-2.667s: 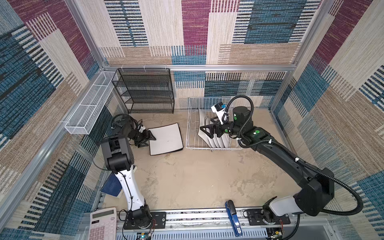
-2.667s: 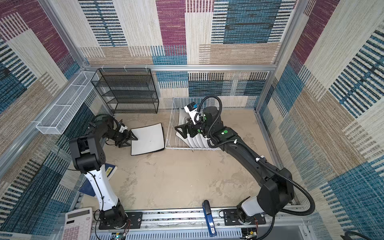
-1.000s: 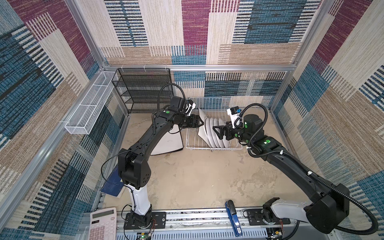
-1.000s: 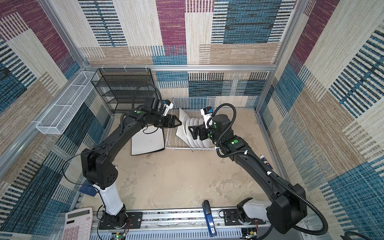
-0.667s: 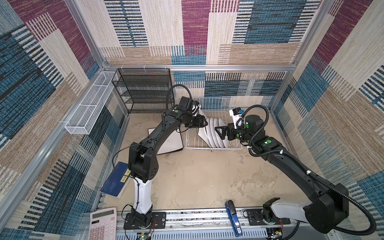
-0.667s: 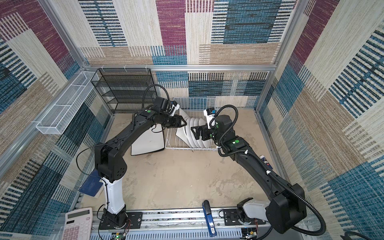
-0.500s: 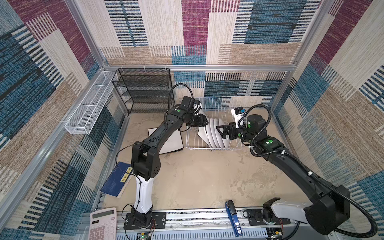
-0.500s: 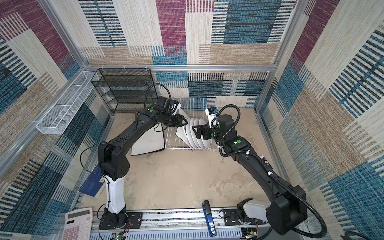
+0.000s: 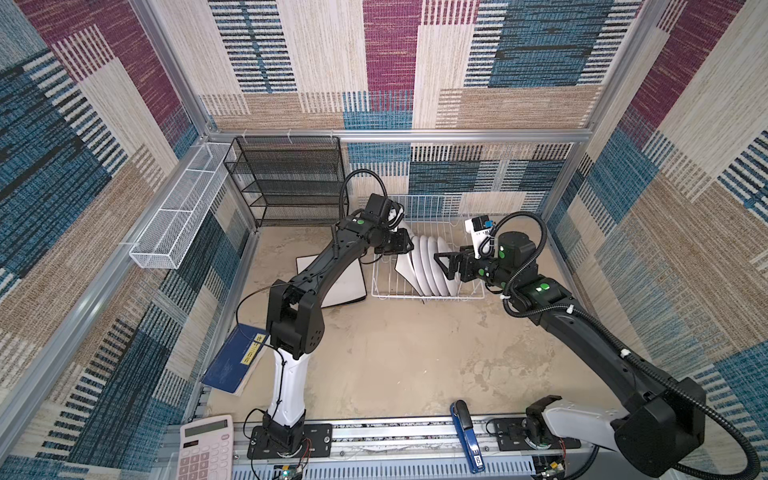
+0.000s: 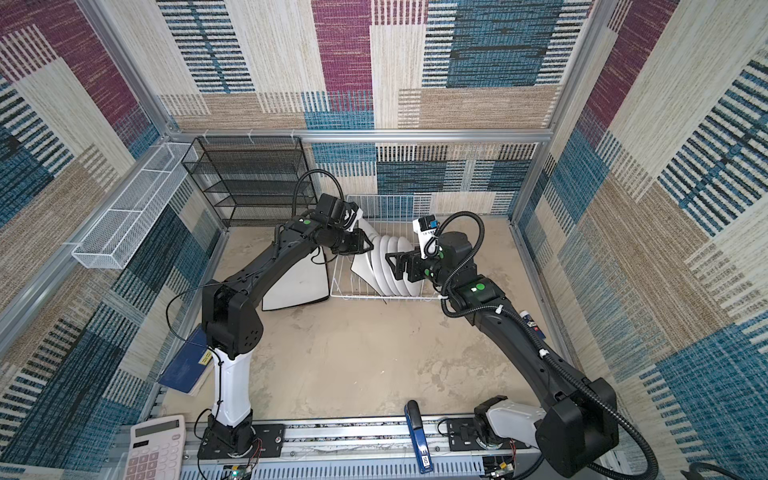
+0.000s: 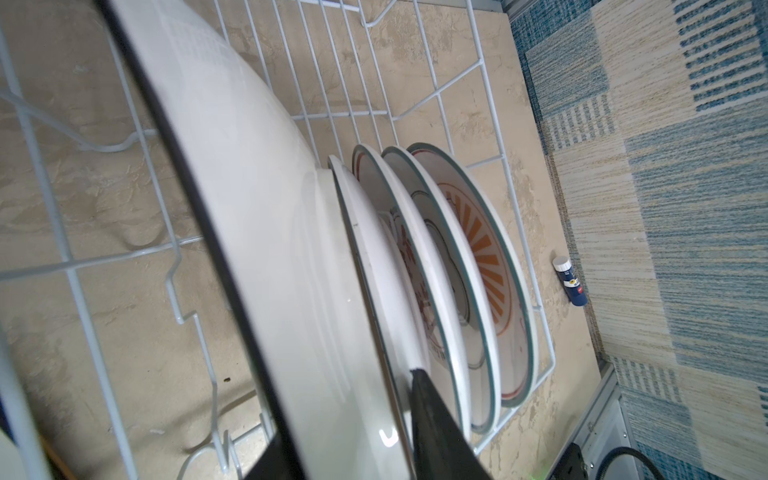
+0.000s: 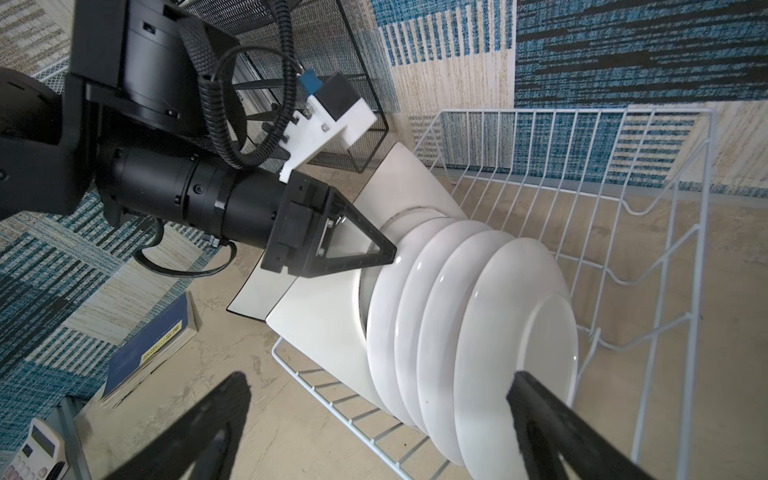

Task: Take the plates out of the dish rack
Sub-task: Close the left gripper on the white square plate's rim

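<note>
L gripper (image 12: 386, 249) reached sq. plate (image 12: 320, 332) (glossy).

**Odds and ends around the tabletop**

A black mesh shelf (image 9: 286, 178) with several tiers stands in the back left corner of the sandy beige table (image 9: 395, 353), against the back wall. Just beside it, a long narrow white mesh basket (image 9: 178, 220) hangs along the left wall. A blue book (image 9: 235, 363) with a yellow label lies at the table's left edge, near the front. A pink calculator (image 9: 205, 446) sits at the front left corner, and a blue stapler (image 9: 467, 436) lies across the metal rail (image 9: 374, 434) at the front. A small dark blue bottle (image 11: 570, 280) with a white cap lies by the right wall. Woven patchwork panels (image 9: 390, 54) in blue, maroon and tan cover the walls.
</note>
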### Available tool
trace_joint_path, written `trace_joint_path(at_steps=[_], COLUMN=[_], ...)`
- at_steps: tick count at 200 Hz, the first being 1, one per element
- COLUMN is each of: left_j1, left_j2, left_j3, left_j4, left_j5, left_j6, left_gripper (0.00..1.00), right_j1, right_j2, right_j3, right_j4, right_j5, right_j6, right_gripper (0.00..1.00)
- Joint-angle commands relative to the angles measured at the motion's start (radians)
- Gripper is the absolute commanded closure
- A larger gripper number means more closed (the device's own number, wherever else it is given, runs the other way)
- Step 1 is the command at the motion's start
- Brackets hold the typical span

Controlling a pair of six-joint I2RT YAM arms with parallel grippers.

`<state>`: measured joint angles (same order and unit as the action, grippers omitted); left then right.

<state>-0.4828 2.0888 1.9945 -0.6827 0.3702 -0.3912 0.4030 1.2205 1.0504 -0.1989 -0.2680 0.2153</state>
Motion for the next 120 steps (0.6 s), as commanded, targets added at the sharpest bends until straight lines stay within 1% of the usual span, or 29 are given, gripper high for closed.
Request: trace_joint_path(at_steps=[1, 31, 70, 93, 120], left_j1=[0.001, 0.001, 0.002, 0.0, -0.003], left_j2=[-0.007, -0.027, -0.045, -0.054, -0.074], left_j3=[-0.02, -0.069, -0.111, -0.129, -0.181], left_j4=[-0.001, 0.046, 0.096, 0.131, 0.206], left_j5=[-0.03, -0.026, -0.017, 0.001, 0.018], left_j6=[-0.031, -0.073, -0.125, -0.159, -0.236], left_gripper=[0.75, 0.82, 0.91, 1.0, 1.0], right_j1=[0.0, 0.0, -0.001, 0.0, -0.001], right_j2=[-0.008, -0.008, -0.014, -0.018, -0.012], right_j3=[-0.006, -0.002, -0.007, -0.01, -0.007], right_j4=[0.032, 0.029, 0.03, 0.034, 0.035], right_j5=[0.01, 0.032, 0.03, 0.033, 0.033], right_j6=[-0.001, 0.001, 0.006, 0.002, -0.002], right_gripper=[0.01, 0.01, 0.01, 0.01, 0.01])
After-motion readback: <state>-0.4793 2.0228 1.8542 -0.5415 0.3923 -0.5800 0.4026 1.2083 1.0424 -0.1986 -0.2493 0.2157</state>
